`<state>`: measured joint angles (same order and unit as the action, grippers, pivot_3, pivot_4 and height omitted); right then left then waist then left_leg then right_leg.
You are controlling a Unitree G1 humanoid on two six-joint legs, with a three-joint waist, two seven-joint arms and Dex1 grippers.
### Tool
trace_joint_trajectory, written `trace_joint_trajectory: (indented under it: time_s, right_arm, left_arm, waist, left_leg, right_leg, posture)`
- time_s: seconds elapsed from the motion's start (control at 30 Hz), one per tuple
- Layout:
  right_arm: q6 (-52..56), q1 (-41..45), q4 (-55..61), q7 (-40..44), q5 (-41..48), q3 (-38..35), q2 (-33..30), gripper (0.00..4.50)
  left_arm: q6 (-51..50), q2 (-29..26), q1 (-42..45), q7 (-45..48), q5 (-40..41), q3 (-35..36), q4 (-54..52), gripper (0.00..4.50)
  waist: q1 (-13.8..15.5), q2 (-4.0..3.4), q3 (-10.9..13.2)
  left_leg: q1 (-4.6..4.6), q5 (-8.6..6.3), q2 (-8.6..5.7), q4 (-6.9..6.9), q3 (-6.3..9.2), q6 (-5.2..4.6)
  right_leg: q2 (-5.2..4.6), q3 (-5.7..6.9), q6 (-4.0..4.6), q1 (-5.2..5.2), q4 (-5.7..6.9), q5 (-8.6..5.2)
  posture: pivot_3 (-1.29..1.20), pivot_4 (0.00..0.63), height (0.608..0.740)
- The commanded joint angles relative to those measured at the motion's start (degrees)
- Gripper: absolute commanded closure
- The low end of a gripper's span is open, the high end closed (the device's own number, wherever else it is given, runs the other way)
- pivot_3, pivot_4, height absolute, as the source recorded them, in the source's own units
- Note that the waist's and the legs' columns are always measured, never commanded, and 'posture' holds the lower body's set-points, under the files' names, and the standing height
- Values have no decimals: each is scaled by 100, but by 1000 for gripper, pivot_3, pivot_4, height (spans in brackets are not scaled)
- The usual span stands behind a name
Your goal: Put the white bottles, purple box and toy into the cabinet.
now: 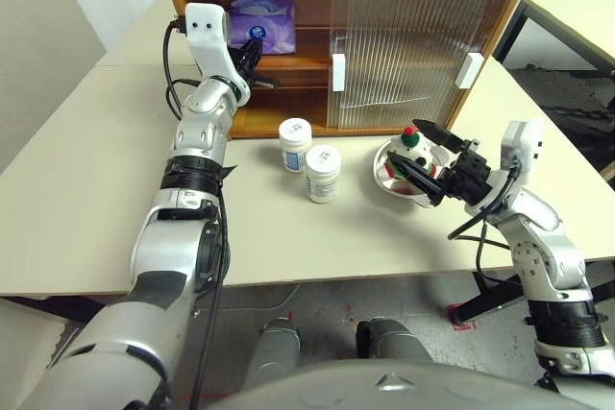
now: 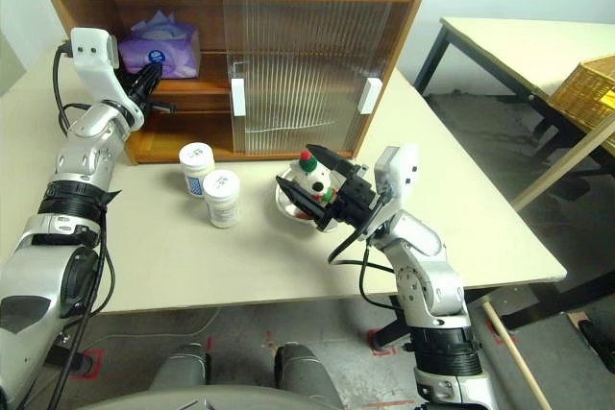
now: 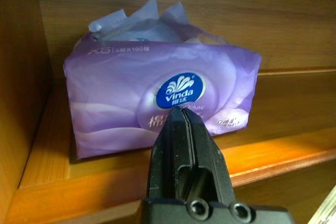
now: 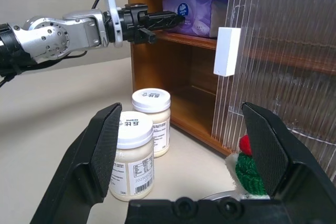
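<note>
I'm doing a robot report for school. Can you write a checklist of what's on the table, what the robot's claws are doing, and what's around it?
Surface: beige table, cabinet at its far side.
Job's things: purple box on the cabinet's upper shelf, left side open; two white bottles upright on the table in front; toy in a steel bowl.
Clutter: nothing seen beyond the bowl.
Grippers: left gripper shut, holding nothing, just in front of the purple box; right gripper open above the bowl.
Cables: black cables along both arms.
Surroundings: second table, wicker basket.
</note>
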<state>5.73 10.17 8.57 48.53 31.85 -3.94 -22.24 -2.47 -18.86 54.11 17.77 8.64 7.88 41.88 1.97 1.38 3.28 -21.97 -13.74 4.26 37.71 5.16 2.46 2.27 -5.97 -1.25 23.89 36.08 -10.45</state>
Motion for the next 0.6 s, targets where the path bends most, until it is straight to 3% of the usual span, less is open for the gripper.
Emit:
trace_joint_trajectory:
  time_s: [0.03,0.2,0.43,0.6]
  right_arm:
    - [0,-37,36,0,1,-37,6,0]
    - [18,-25,43,-6,-2,-22,8,0]
    - [58,6,38,27,28,-49,-45,0]
    - [79,24,28,42,38,-37,-60,0]
  left_arm:
    - [102,94,23,345,110,-25,-78,4464]
    - [39,98,-213,900,317,-58,-629,4464]
    - [-537,-432,-788,2173,924,40,-1778,4464]
    - [-1105,-927,-985,2932,1507,216,-2245,3253]
  waist:
    - [2,0,0]
    - [2,1,1]
    - [-38,-1,2]
    - [-26,-1,2]
  left_leg:
    - [-1,0,0,0,0,-1]
    - [-6,2,0,1,-2,-10]
    - [-5,-2,0,-1,-3,-16]
    - [-7,-5,0,-1,-1,-14]
  right_leg:
    - [0,0,-1,0,0,-1]
    - [1,1,-6,0,0,-7]
    - [3,2,-5,1,0,-12]
    - [2,2,-5,1,1,-14]
  posture:
    - [48,60,740]
    - [55,61,740]
    - [64,62,740]
    - [71,58,740]
